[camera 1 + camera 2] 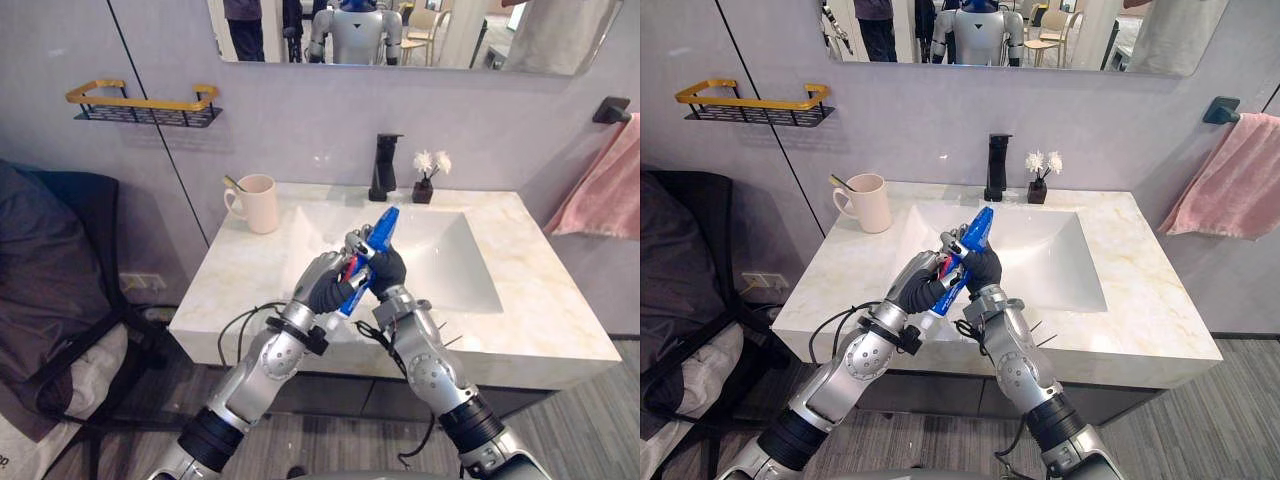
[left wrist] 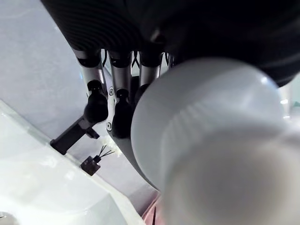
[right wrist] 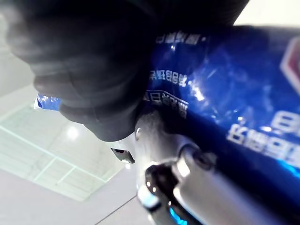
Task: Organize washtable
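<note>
Gripping a blue toothpaste tube [image 1: 381, 234] between them, the left hand [image 1: 323, 289] curls its fingers round the lower, white-capped end while the right hand [image 1: 388, 268] pinches the tube's middle, the flat tail rising past its fingertips above the sink basin [image 1: 455, 255].

place: bathroom | signs: marble washbasin [image 1: 455, 262], black tap [image 1: 384, 166], mirror [image 1: 420, 35], pink towel [image 1: 605, 190] (on a wall hook [image 1: 611, 108])
</note>
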Available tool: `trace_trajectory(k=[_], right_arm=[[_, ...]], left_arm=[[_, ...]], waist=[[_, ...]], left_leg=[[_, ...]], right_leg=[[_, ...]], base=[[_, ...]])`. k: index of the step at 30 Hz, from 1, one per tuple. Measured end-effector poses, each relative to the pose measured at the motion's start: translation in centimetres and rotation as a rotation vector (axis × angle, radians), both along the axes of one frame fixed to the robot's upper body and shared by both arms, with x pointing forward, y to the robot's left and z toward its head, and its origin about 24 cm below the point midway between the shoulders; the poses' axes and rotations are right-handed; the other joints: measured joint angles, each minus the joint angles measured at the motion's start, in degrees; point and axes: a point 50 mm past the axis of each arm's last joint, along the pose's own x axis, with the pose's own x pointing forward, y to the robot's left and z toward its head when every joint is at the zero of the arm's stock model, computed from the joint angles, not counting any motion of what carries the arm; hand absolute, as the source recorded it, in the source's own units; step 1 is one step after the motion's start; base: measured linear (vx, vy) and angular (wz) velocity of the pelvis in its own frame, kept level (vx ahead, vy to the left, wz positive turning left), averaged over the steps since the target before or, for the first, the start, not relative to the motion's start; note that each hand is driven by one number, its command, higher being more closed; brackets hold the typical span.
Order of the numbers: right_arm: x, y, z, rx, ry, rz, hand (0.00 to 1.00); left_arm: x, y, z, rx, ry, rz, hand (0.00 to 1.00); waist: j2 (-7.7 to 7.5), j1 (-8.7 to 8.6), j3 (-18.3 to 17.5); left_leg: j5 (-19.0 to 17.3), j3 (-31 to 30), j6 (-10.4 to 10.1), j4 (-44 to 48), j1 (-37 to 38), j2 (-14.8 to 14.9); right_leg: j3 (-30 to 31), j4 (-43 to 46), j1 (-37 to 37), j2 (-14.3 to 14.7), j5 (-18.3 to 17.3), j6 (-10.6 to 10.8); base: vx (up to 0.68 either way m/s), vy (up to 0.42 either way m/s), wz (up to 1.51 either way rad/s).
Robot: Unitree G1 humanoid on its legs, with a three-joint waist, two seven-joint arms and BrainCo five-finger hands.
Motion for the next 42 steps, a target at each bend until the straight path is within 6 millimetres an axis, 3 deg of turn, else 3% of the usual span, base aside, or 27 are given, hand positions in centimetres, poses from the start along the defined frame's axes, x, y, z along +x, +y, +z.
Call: trace_trajectory(k=[4,6,8,9,12,19,22,23,24,26,27,29,33,38,42], right_arm=[[0.0,-0.3,2.6,0.028,-0.118,-0.027,1.00],[0.7,-3.5,2.8,0.060,-0.124,-0.177,1.00],[1.0,-8.3,3.0,0.088,-0.135,-0.388,1.00],[0.7,-10.1,3.0,0.093,-0.146,-0.466,1.00],[-0.2,-12.0,3.1,0.084,-0.170,-0.542,1.00],[-1.6,-13.9,2.2,0.012,-0.157,-0.645,1.00],[-2.1,-14.9,1.6,0.010,-0.130,-0.709,1.00],[-2.3,-15.4,1.4,-0.008,-0.123,-0.737,1.00],[-2.4,-15.5,1.4,-0.010,-0.122,-0.741,1.00],[-2.6,-15.8,1.1,-0.025,-0.114,-0.770,1.00],[-2.7,-15.9,1.1,-0.034,-0.114,-0.780,1.00],[-2.8,-16.3,1.2,-0.067,-0.113,-0.820,1.00],[-2.9,-16.6,1.2,-0.139,-0.110,-0.869,1.00],[-2.8,-17.1,1.5,-0.191,-0.115,-0.927,1.00],[-0.7,-17.2,3.5,-0.256,-0.168,-0.955,1.00]], left_arm=[[-0.7,2.3,1.9,-0.061,-0.106,0.096,0.00],[-0.5,6.3,2.9,-0.153,-0.169,0.320,0.00],[-1.7,12.2,3.7,-0.206,-0.242,0.609,0.00],[-2.6,14.1,3.8,-0.218,-0.264,0.703,0.00],[-4.0,15.9,3.3,-0.247,-0.263,0.800,0.00],[-7.5,20.8,-0.5,-0.425,-0.139,1.101,0.00],[-9.4,22.9,-4.9,-0.520,0.043,1.248,0.00],[-10.5,23.2,-7.5,-0.571,0.161,1.310,0.00],[-10.7,23.2,-8.1,-0.585,0.186,1.320,0.00],[-12.6,22.6,-11.9,-0.653,0.380,1.366,0.00],[-13.0,22.4,-12.8,-0.657,0.427,1.374,0.00],[-14.3,21.2,-16.1,-0.661,0.628,1.367,0.00],[-16.5,18.4,-20.8,-0.640,0.949,1.304,0.00],[-17.5,16.0,-23.1,-0.629,1.129,1.217,0.00],[-17.8,15.0,-24.1,-0.564,1.226,1.139,0.00]], waist=[[0.19,0.38,0.10],[0.34,0.76,0.19],[0.70,0.95,0.44],[0.85,1.11,0.53],[1.15,1.88,0.70],[1.19,2.33,0.73],[1.17,2.47,0.72],[1.08,2.56,0.70],[1.04,2.58,0.69],[0.80,2.57,0.71],[0.79,2.58,0.71],[0.74,2.58,0.73],[0.51,2.57,0.86],[-0.28,3.53,0.93],[-1.19,4.30,1.21]], left_leg=[[-0.02,-0.31,-0.02,0.00,0.04,-0.03],[-0.02,-0.52,-0.02,-0.01,0.07,-0.09],[-0.06,-0.66,-0.01,-0.01,0.19,-0.18],[-0.11,-0.65,0.00,-0.02,0.19,-0.21],[-0.15,-0.65,-0.04,-0.02,0.21,-0.15],[-0.17,-1.08,-0.08,-0.05,-0.19,-0.03],[-0.16,-1.56,-0.08,-0.05,-0.51,-0.23],[-0.16,-1.67,-0.08,-0.06,-0.65,-0.29],[-0.16,-1.71,-0.08,-0.06,-0.67,-0.30],[-0.17,-1.97,-0.08,-0.06,-0.79,-0.32],[-0.17,-2.02,-0.08,-0.06,-0.82,-0.31],[-0.16,-2.40,-0.09,-0.06,-1.03,-0.29],[-0.11,-3.25,-0.15,-0.06,-1.51,-0.27],[-0.04,-4.08,-0.23,-0.06,-2.10,-0.23],[0.12,-5.43,-0.42,-0.05,-3.34,-0.14]], right_leg=[[-0.38,-0.06,0.34,-0.02,0.11,0.19],[-0.62,-0.14,0.57,-0.05,0.16,0.29],[-0.79,-0.24,0.95,-0.14,-0.05,0.11],[-0.80,-0.29,0.94,-0.17,-0.09,0.14],[-0.81,-0.46,0.90,-0.12,-0.13,0.10],[-1.39,-1.25,1.07,-0.12,-0.22,0.24],[-1.96,-1.24,0.99,-0.14,-0.21,0.23],[-2.08,-1.24,0.91,-0.18,-0.21,0.23],[-2.11,-1.24,0.91,-0.19,-0.21,0.23],[-2.37,-1.23,0.91,-0.22,-0.24,0.25],[-2.41,-1.24,0.91,-0.23,-0.27,0.25],[-2.82,-1.24,0.88,-0.34,-0.53,0.41],[-3.67,-1.27,0.85,-0.40,-0.78,0.63],[-4.64,-1.29,0.75,-0.40,-0.98,0.79],[-5.71,-1.32,0.35,-0.24,-0.53,0.43]], base=[[0.00,0.000,0.04],[0.00,0.000,0.06],[0.00,0.000,0.05],[0.00,0.000,0.00],[0.00,0.000,0.00],[0.01,-0.004,0.04],[0.02,-0.005,0.08],[0.02,0.000,0.07],[0.02,0.000,0.06],[0.01,-0.004,0.05],[0.01,-0.008,0.05],[0.00,-0.008,0.07],[0.00,-0.011,0.10],[0.02,-0.015,0.10],[0.03,-0.019,0.12]])
